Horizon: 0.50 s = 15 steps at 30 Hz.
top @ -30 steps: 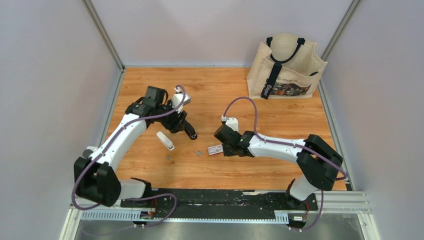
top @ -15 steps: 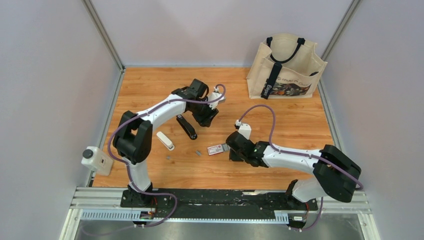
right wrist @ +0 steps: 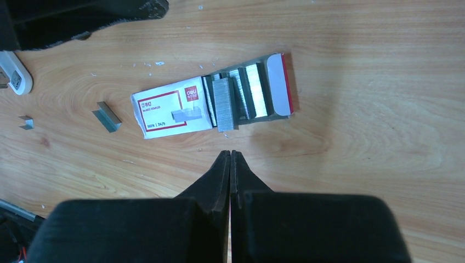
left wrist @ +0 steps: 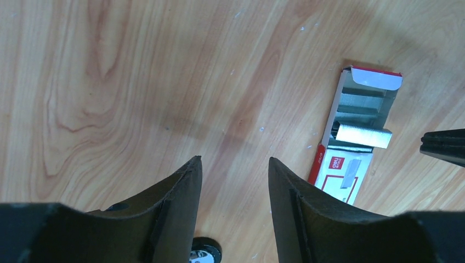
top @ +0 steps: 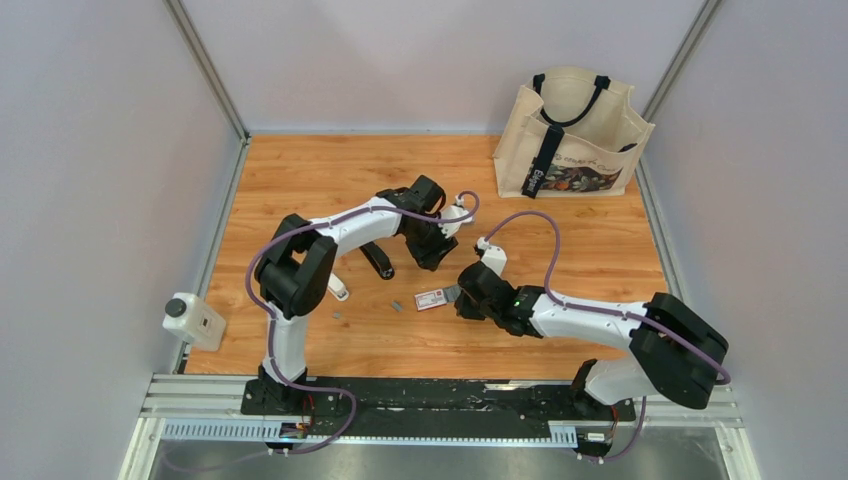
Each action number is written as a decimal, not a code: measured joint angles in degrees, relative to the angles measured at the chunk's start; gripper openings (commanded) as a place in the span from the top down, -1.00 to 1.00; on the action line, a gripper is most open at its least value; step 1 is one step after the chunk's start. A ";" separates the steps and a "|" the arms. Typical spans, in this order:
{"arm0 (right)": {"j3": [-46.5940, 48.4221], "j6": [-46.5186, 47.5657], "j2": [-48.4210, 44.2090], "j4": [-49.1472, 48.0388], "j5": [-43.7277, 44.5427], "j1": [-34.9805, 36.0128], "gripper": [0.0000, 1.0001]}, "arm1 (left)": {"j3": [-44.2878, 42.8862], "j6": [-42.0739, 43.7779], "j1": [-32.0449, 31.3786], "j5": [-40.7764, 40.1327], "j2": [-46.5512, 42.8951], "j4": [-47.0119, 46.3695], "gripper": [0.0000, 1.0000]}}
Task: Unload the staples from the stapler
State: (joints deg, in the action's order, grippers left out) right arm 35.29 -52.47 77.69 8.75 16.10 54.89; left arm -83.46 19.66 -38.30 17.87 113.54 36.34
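A black stapler lies on the wooden table, with a white oblong piece to its left. Loose grey staples lie near it; in the right wrist view they show as one strip and a smaller bit. My left gripper hangs right of the stapler, open and empty over bare wood. My right gripper is shut with nothing in it, its tips just short of the staple box.
A small red-and-white staple box lies with its tray pulled out, staple strips inside. A beige tote bag stands at the back right. Grey walls close in three sides.
My left arm has swung right, from over the stapler to a spot beside the staple box. The right gripper has shifted slightly right and stays shut.
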 measured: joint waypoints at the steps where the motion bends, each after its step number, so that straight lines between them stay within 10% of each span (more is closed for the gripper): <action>1: 0.00 -0.02 0.13 -0.15 -0.24 -0.17 0.99 | -0.07 0.07 -0.28 0.00 0.35 -0.02 -0.12; 15: -0.02 -0.04 2.19 -2.16 -2.05 -0.59 1.00 | 0.26 0.26 -3.45 -0.44 1.86 -1.33 -0.11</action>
State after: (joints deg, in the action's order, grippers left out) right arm 35.27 -52.51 79.88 6.59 14.04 54.30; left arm -83.20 19.92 -41.76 17.43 115.39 35.00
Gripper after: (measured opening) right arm 0.005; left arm 0.559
